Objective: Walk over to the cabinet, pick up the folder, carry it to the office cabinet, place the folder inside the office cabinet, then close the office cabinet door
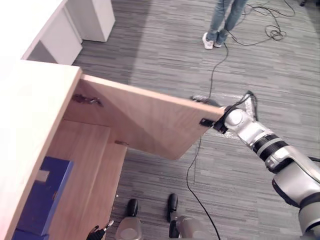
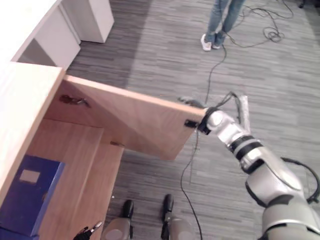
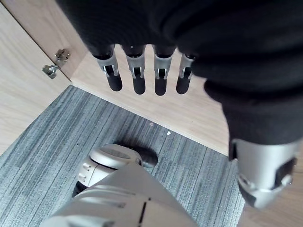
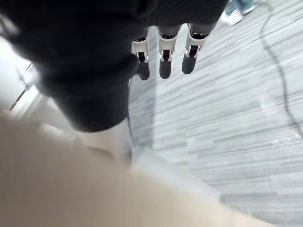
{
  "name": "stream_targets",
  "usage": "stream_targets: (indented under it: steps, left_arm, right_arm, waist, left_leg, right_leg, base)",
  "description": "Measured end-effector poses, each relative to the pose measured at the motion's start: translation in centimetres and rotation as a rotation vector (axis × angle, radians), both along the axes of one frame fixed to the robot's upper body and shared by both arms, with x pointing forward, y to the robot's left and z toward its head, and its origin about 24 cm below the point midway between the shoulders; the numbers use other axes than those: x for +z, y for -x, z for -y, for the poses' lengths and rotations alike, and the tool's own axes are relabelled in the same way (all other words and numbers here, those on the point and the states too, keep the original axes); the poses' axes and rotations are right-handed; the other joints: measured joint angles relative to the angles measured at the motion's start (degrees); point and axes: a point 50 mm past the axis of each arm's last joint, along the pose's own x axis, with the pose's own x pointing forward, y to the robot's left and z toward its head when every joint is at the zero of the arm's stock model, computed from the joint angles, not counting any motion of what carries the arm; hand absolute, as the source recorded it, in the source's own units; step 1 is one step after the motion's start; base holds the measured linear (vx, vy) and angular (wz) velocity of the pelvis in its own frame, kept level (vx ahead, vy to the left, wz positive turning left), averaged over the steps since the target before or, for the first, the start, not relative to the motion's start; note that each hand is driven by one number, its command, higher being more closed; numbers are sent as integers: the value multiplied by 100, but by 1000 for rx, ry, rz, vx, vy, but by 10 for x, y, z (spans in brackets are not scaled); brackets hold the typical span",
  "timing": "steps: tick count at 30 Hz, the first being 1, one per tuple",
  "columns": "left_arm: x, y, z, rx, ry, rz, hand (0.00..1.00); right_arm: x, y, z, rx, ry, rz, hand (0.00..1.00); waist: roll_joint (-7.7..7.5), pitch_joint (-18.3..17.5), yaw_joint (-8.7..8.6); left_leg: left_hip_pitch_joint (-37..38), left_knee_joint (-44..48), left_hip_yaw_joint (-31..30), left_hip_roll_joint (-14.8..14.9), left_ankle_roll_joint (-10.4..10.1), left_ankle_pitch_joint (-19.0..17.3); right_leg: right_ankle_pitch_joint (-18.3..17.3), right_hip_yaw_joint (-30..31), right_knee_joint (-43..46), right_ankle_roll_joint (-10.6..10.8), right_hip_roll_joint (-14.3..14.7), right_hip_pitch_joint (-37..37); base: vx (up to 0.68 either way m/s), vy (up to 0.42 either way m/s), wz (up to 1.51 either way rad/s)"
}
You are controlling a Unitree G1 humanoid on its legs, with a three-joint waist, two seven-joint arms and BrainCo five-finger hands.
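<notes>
The blue folder (image 2: 27, 195) lay inside the office cabinet (image 1: 30, 115), on its wooden shelf at the robot's lower left, with a pale label on its upper face. Neither hand held it.

The cabinet door (image 1: 145, 120) stood swung wide out over the grey carpet floor (image 1: 160, 50). Its metal hinge (image 1: 87, 100) showed on the inner face near the cabinet body.

The right hand (image 4: 109, 42) was at the door's free outer edge, at the far corner from the hinge, and so well apart from the folder. Its fingers (image 4: 164, 64) were straight and close together, reaching past the wood over the carpet and curled round nothing. The blurred wood of the door lay close beneath the hand's dark cover. Whether the palm was pressing on the door could not be told.

The left hand (image 3: 189, 38) hung low in front of the cabinet opening, near the shelf with the folder but not touching it. Its fingers (image 3: 137, 75) were straight and relaxed, side by side and empty, pointing toward the cabinet's wooden panel.

Farther off on the carpet stood a person's legs (image 1: 222, 20) in jeans and white shoes. White furniture (image 1: 75, 25) stood beyond the cabinet.
</notes>
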Motion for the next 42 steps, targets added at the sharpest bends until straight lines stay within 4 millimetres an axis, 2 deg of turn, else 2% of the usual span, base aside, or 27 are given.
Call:
stream_targets:
  steps: [2, 6, 11, 13, 14, 16, 20, 22, 25, 28, 29, 30, 32, 33, 34, 35, 36, 38, 39, 40, 42]
  left_arm:
    - [1, -4, -1, 2, -6, 6, 0]
    - [0, -4, 1, -17, -5, 0, 0]
    - [-1, 0, 2, -10, 3, -4, 0]
    - [7, -4, 1, -85, -24, 49, 0]
    - [16, -5, 5, -161, -30, 109, 0]
    - [18, 4, 9, -210, 8, 135, 0]
    - [5, 35, 6, -168, 53, 10, 0]
    - [3, 38, 5, -145, 56, -4, 0]
    - [3, 30, 4, -146, 44, 4, 0]
    - [4, 21, 6, -136, 47, 27, 0]
    - [3, 21, 7, -126, 50, 32, 0]
    - [3, 20, 7, -122, 50, 34, 0]
    - [3, 19, 9, -127, 52, 37, 0]
    - [3, 20, 9, -132, 54, 32, 0]
    - [2, 23, 10, -129, 61, 13, 0]
    - [1, 23, 11, -125, 64, 10, 0]
    - [1, 24, 12, -119, 64, 2, 0]
    - [0, 25, 14, -123, 68, -2, 0]
    - [0, 17, 17, -139, 74, 8, 0]
    - [1, 13, 16, -149, 66, 10, 0]
    - [0, 13, 17, -170, 63, 0, 0]
  right_arm:
    - [-17, 26, -33, 219, -2, -94, 0]
    - [-39, 63, -78, 443, -172, -268, 0]
    - [-52, 77, -84, 477, -237, -350, 0]
    - [-62, 84, -80, 468, -249, -389, 0]
    - [-74, 89, -73, 443, -247, -428, 0]
    - [-96, 101, -60, 406, -226, -514, 0]
    - [-107, 111, -67, 426, -230, -571, 0]
    - [-111, 112, -73, 430, -245, -587, 0]
    - [-128, 114, -78, 388, -268, -634, 0]
    - [-149, 110, -74, 292, -249, -668, 0]
    - [-163, 108, -69, 215, -238, -679, 0]
    - [-168, 107, -65, 176, -233, -681, 0]
    - [-186, 106, -46, 36, -202, -682, 0]
    - [-192, 106, -39, -25, -206, -680, 0]
    - [-202, 110, -31, -107, -225, -686, 0]
    - [-206, 112, -26, -151, -235, -693, 0]
    - [-225, 125, -9, -273, -206, -724, 0]
    - [-241, 141, 11, -404, -176, -758, 0]
    - [-252, 151, 25, -534, -177, -782, 0]
    - [-260, 160, 32, -649, -215, -813, 0]
    - [-268, 173, 38, -795, -269, -829, 0]
  waist:
    - [-49, -127, 13]
    - [-209, -364, 45]
    - [-378, -543, 78]
    - [-437, -586, 131]
    - [-451, -605, 203]
    - [-403, -696, 341]
    - [-401, -715, 361]
    - [-405, -720, 388]
    - [-409, -725, 466]
    - [-412, -717, 633]
    - [-413, -701, 730]
    - [-413, -690, 725]
    - [-393, -653, 743]
    - [-368, -629, 781]
    - [-397, -566, 803]
    - [-400, -516, 788]
    - [-382, -492, 729]
    - [-311, -530, 630]
    - [-218, -467, 606]
    - [-237, -406, 655]
    - [-217, -396, 647]
  left_leg:
    - [50, -2, 21, 85, 0, 1]
    - [79, 7, 43, 152, -3, 7]
    - [165, -19, 116, 118, -5, 5]
    - [161, -32, 146, 100, -10, 0]
    - [161, -37, 157, 79, -14, -5]
    - [143, -37, 171, 16, -8, -10]
    - [138, -35, 195, -35, 0, -11]
    - [138, -36, 135, -46, -12, 0]
    - [117, -96, -148, -59, -61, 75]
    - [-70, -108, -425, -72, -103, 169]
    - [-223, -27, -368, -95, -124, 233]
    - [-339, 50, -221, -130, -90, 309]
    - [-536, 75, 429, -233, 94, 609]
    - [-552, 97, 784, -214, 172, 514]
    - [-641, 429, 1309, -137, 370, 265]
    - [-657, 644, 1526, -109, 394, 122]
    - [-638, 1093, 1876, -125, 415, -127]
    - [-598, 1178, 2094, -100, 356, -287]
    - [-524, 897, 2025, -165, 352, -236]
    - [-529, 716, 1868, -348, 393, -118]
    - [-447, 471, 1689, -560, 445, 10]
  right_leg:
    - [-21, 29, -1, -47, 92, 25]
    - [-64, 52, 7, -111, 164, 43]
    - [-58, 143, 13, -115, 133, 79]
    - [-44, 141, 3, -91, 111, 74]
    - [-40, 141, 2, -62, 89, 70]
    - [-1, 150, -59, -16, 29, 71]
    - [89, 141, -110, 6, -24, 87]
    - [117, 98, -139, 23, -33, 129]
    - [114, -196, -198, 27, -54, 251]
    - [67, -539, -196, 12, -88, 248]
    - [41, -715, -184, 0, -133, 249]
    - [23, -840, -159, 4, -174, 241]
    - [-147, -1301, 62, 1, -375, 171]
    - [-206, -1477, 144, -19, -414, 172]
    - [-265, -1719, 208, -41, -518, 192]
    - [-312, -1834, 254, -25, -589, 203]
    - [-400, -2205, 346, 45, -820, 275]
    - [-446, -2560, 448, 123, -971, 283]
    - [-446, -2741, 583, 222, -1061, 249]
    - [-401, -2942, 610, 313, -1165, 255]
    - [-347, -3101, 603, 392, -1323, 339]
  base:
    - [62, -59, -13]
    - [33, -29, -1]
    - [-23, 36, -4]
    - [-50, 59, -2]
    - [-49, 64, 1]
    - [-40, 76, 0]
    - [-34, 66, -3]
    - [-11, 31, 16]
    - [-6, 15, 49]
    - [-20, 7, 63]
    - [-25, 22, 62]
    - [-31, 38, 92]
    - [-53, 86, 116]
    - [-55, 128, 114]
    - [-32, 112, 87]
    - [4, 135, 126]
    - [36, 125, 132]
    - [107, 146, 129]
    - [133, 252, 107]
    - [94, 216, 99]
    - [61, 195, 64]
